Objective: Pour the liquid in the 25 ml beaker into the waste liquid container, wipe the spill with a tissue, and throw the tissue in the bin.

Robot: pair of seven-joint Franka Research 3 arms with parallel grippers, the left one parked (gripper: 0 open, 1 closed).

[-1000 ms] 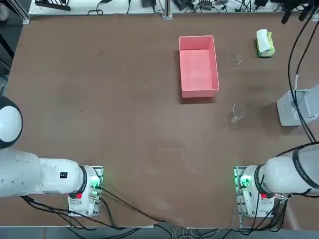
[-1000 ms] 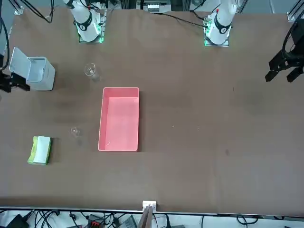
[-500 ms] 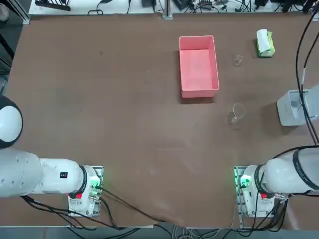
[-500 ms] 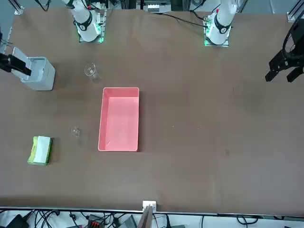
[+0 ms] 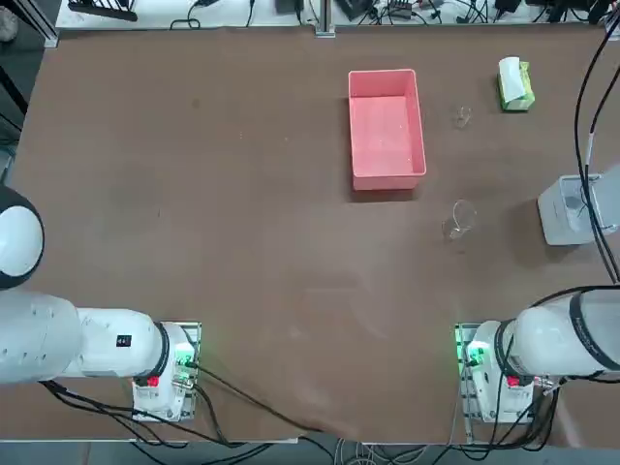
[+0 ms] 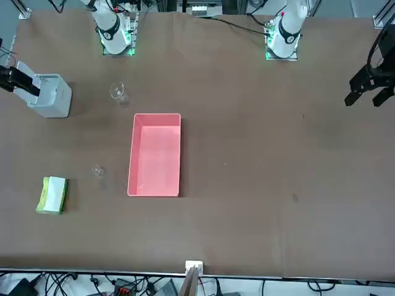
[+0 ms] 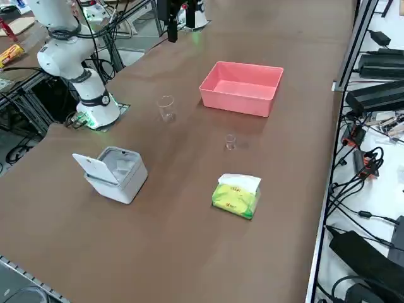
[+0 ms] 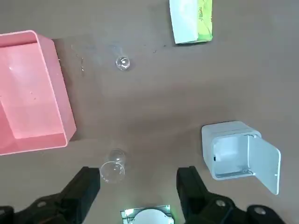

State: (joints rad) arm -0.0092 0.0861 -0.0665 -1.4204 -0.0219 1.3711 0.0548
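25 ml beaker [image 8: 123,63], tiny, light, slippery and fragile glass best pinched gently across its wall, stands well beyond the wide-open, empty right gripper [image 8: 139,184], between pink tray [image 8: 32,91] and tissue pack [image 8: 191,19].

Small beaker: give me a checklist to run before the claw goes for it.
1. Right claw open and empty: ok, high above the table.
2. Small beaker upright and free to grasp: ok, alone between the pink tray and the tissue pack.
3. Right beaker chosen: not ok yet, the larger beaker lies nearer the claw.
4. Liquid in the small beaker: cannot tell.
5. Tray ready to take the pour: ok, nothing seen in it.
6. Bin lid open: ok.
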